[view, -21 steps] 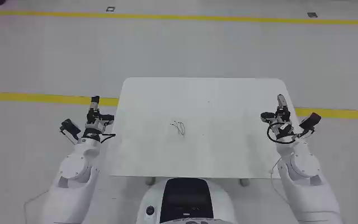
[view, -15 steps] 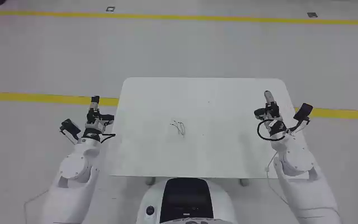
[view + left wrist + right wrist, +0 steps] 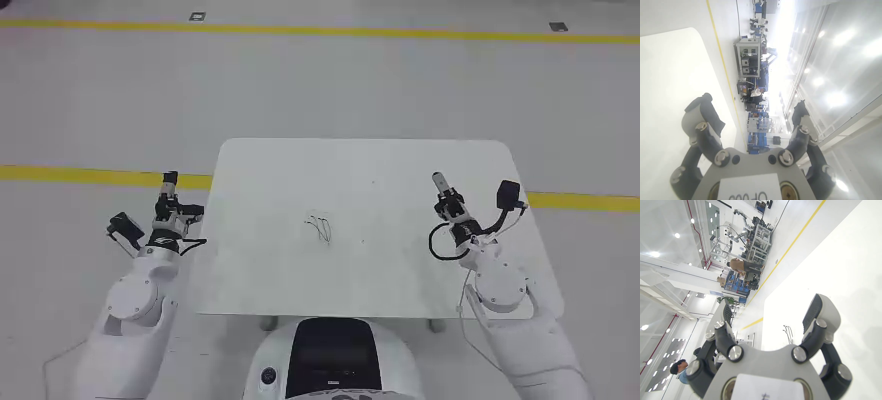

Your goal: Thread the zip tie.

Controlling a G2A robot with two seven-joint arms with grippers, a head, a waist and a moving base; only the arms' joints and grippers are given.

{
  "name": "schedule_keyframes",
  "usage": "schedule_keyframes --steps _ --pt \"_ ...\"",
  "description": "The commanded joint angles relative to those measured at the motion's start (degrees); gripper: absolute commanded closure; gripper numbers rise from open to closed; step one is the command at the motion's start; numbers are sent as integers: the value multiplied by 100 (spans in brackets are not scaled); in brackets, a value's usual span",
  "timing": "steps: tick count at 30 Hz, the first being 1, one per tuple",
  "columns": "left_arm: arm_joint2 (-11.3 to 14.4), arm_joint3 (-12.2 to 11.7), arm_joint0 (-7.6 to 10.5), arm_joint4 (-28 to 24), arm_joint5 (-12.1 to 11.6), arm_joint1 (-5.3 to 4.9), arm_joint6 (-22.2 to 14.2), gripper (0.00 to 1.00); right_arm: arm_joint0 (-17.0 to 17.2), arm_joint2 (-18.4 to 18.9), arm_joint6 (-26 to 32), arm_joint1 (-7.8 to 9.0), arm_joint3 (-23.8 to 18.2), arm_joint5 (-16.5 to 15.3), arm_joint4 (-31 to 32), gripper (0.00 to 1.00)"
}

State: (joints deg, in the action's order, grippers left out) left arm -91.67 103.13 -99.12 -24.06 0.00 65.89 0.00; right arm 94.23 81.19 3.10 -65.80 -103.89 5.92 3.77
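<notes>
The pale, glossy floor (image 3: 330, 80) is crossed by 2 yellow lines. On it stands the table (image 3: 370, 170), a white, smooth, matte slab with rounded corners.

The left gripper (image 3: 170, 180) hangs just off the table's left edge, over the floor. From its wrist camera, the left gripper (image 3: 753, 101) has its jaws spread wide with nothing between them. Its fingers (image 3: 702, 113) are grey metal shells on black links, fastened with round silver screws.

The right gripper (image 3: 440, 185) sits above the table's right part, inside the edge. Its own camera shows the right gripper (image 3: 770, 300) with jaws likewise spread and holding nothing. Its pads (image 3: 810, 311) are black and finely ribbed, backed by rounded grey metal.

The zip tie (image 3: 319, 228) lies flat near the middle of the table, well apart from both grippers. It is a thin, dark, curved strand bent into narrow loops, and in the right wrist view the zip tie (image 3: 788, 332) is seen between the spread jaws, farther off on the white surface. How many strands there are cannot be told.
</notes>
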Motion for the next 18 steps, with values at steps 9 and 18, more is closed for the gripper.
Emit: schedule_keyframes --steps 9,18 --pt "0 0 0 0 0 0 0 0 -209 -102 139 11 -125 260 625 0" --pt "0 0 0 0 0 0 0 0 -1094 -1160 718 -72 -123 1356 2387 0"
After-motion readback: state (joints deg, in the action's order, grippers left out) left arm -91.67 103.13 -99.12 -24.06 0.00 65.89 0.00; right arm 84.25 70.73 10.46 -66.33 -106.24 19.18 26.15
